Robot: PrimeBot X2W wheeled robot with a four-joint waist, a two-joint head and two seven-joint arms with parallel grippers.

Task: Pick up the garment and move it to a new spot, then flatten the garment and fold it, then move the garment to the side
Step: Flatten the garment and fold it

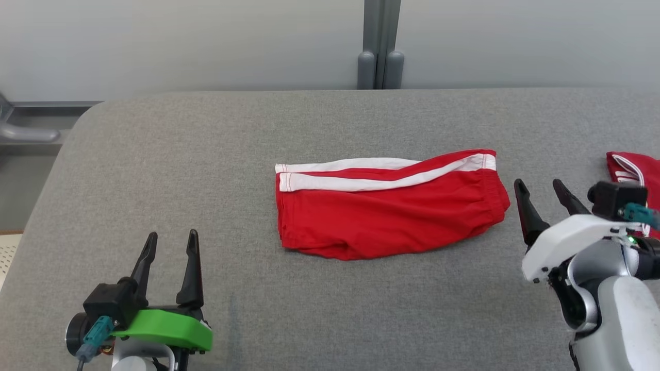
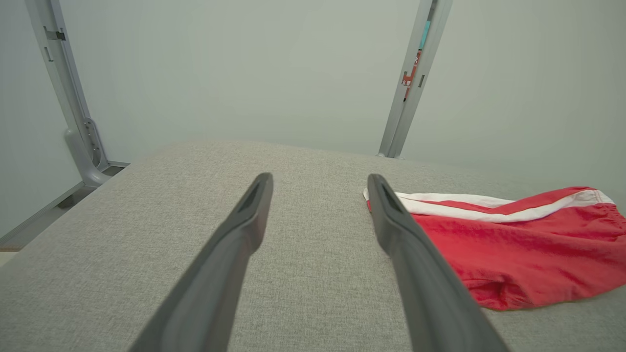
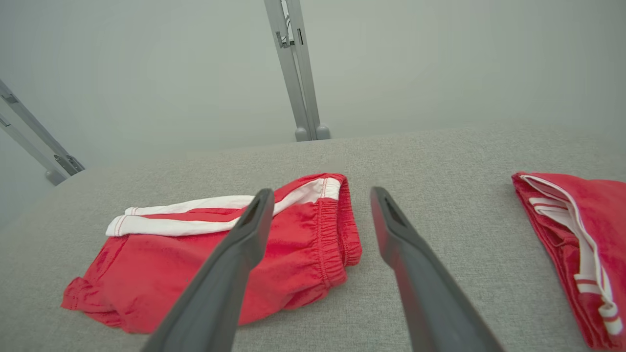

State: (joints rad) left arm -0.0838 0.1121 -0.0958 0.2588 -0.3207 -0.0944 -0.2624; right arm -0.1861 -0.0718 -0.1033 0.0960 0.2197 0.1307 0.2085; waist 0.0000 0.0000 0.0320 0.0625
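Setting: robot test bay or lab, most likely. Furniture: large worktable (image 1: 154, 154), grey felt-like covering, rounded corner. Backdrop: plain pale partition panels (image 1: 180, 41), joined by grey metal post (image 1: 380, 41) with rounded feet; slanted frame rail (image 2: 73, 98) in left wrist view. One post carries sticker (image 2: 407, 79) with red marking, text illegible. Robot hardware: green plastic mount (image 1: 165, 327), exposed cable connector (image 1: 98, 330) on left arm. On table: red shorts (image 1: 386, 216) mid-table; second red garment (image 1: 634, 170) near right edge.

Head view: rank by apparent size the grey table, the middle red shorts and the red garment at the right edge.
1. grey table
2. red shorts
3. red garment at the right edge, cropped by the frame, so full size unsure
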